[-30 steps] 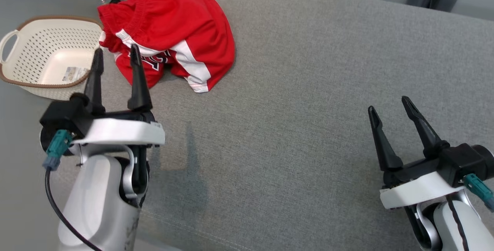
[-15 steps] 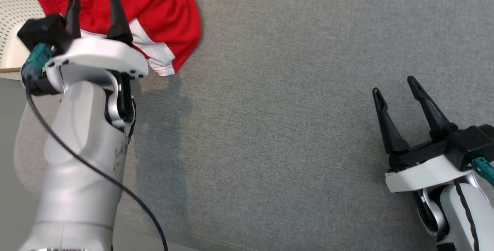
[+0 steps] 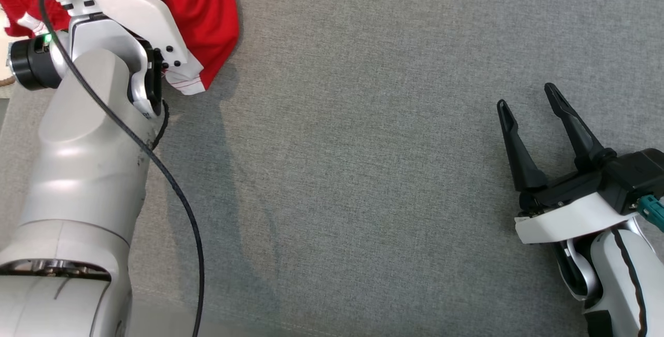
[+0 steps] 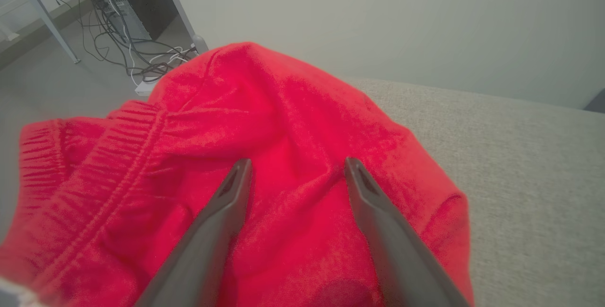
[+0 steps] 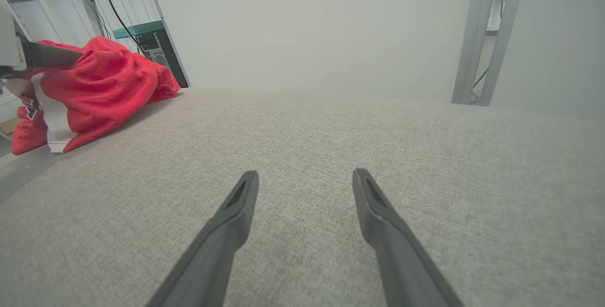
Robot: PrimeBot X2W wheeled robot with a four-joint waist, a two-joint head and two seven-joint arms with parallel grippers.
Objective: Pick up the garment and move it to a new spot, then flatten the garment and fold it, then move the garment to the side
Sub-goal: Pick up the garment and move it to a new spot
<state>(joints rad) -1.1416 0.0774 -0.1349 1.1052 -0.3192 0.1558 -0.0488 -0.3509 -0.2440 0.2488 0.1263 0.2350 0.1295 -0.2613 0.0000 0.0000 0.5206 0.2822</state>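
Near the right edge of the grey padded surface (image 3: 363,171), the right gripper (image 3: 525,96) hovers over bare fabric, its jaws spread wide and empty. At the far left corner lies the crumpled red garment (image 3: 210,10). The left gripper (image 4: 298,161) is over it, jaws open astride a fold.

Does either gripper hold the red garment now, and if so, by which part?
Nothing is held. The left gripper is open, its fingers spread over the red garment; the right gripper is open above the grey surface.
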